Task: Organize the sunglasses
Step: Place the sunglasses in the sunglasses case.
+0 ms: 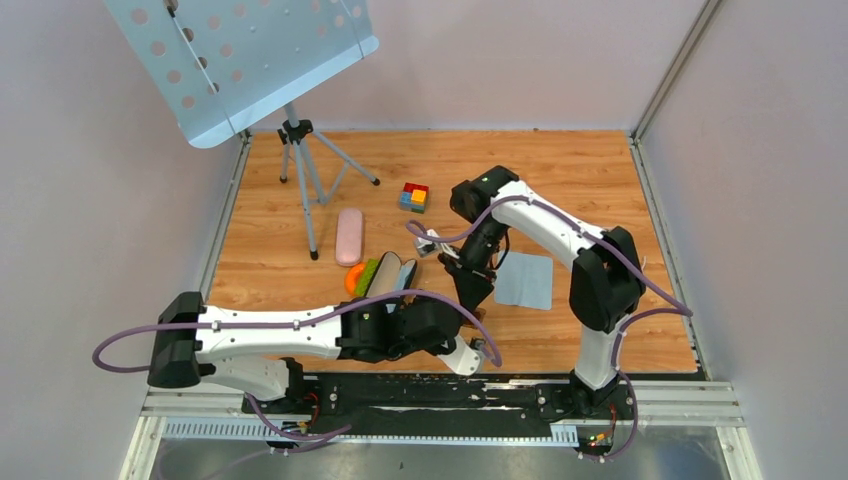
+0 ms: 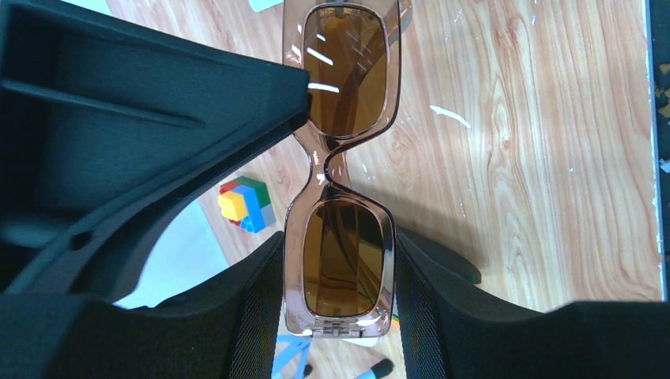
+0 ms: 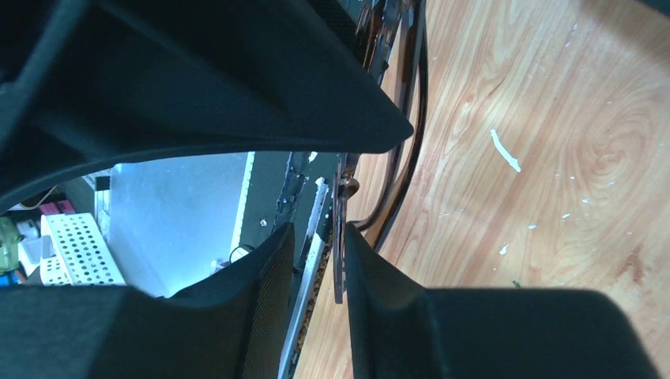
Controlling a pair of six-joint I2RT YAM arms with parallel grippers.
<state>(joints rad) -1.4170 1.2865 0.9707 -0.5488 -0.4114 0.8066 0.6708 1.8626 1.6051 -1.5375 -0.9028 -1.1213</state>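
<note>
The sunglasses (image 2: 340, 162) have a translucent brown frame and amber lenses. They hang above the wooden table, seen lengthwise in the left wrist view. My left gripper (image 2: 340, 294) is shut on the nearer lens rim, with a finger pressed against each side. The right gripper (image 2: 158, 118) fills the upper left of that view, beside the farther lens. In the right wrist view the right gripper (image 3: 320, 268) is open: the thin frame edge (image 3: 340, 237) lies against one finger, with a gap to the other. A temple arm (image 3: 404, 150) curves past. From above, both grippers meet near the table's front middle (image 1: 473, 300).
A black open case (image 1: 385, 275) lies on the table with an orange and green object (image 1: 358, 277) beside it. A pink case (image 1: 349, 236) lies further back, and a blue-grey cloth (image 1: 525, 280) to the right. A coloured block cube (image 1: 414, 196) and a music-stand tripod (image 1: 300, 170) stand behind.
</note>
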